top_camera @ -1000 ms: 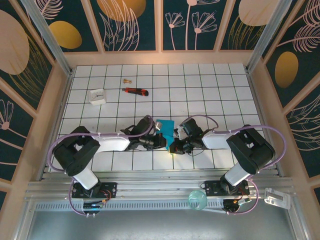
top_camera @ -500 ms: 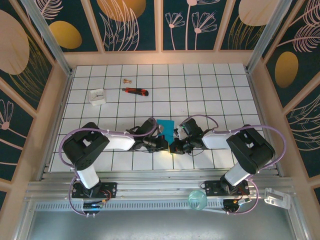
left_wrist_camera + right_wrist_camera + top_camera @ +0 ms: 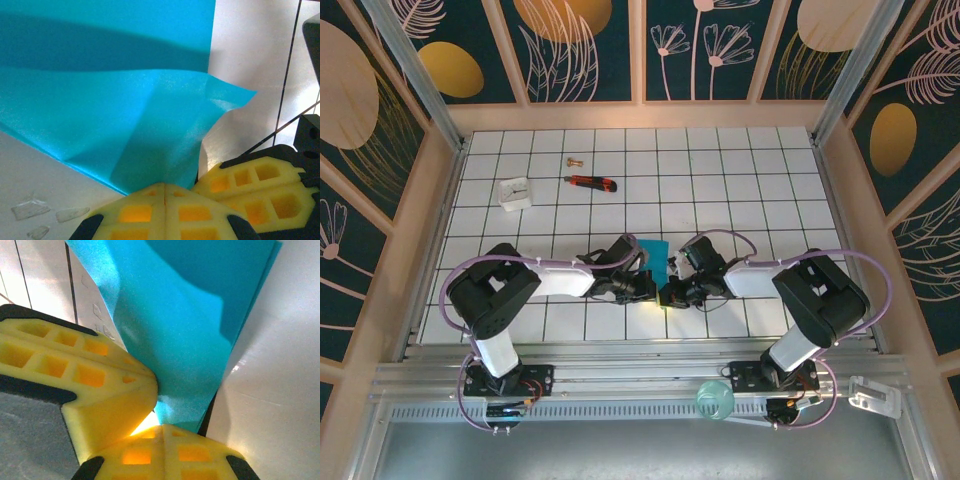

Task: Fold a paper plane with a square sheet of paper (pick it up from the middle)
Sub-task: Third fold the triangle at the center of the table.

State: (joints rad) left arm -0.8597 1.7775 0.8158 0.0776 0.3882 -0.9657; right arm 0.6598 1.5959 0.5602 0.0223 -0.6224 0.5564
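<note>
The left pincer [image 3: 165, 186] and right pincer [image 3: 159, 426] are each clenched on the near edge of the teal paper [image 3: 653, 252], side by side near the middle of the table's front edge. Gripping so close together probably lets them buckle the sheet into a crease.

My bench: white table [image 3: 740, 170] ruled in black grid lines, enclosed by dark teal wall panels [image 3: 595, 70] with gold discs [image 3: 450, 68] and pale leaf outlines, set in a pale frame [image 3: 640, 115].
</note>
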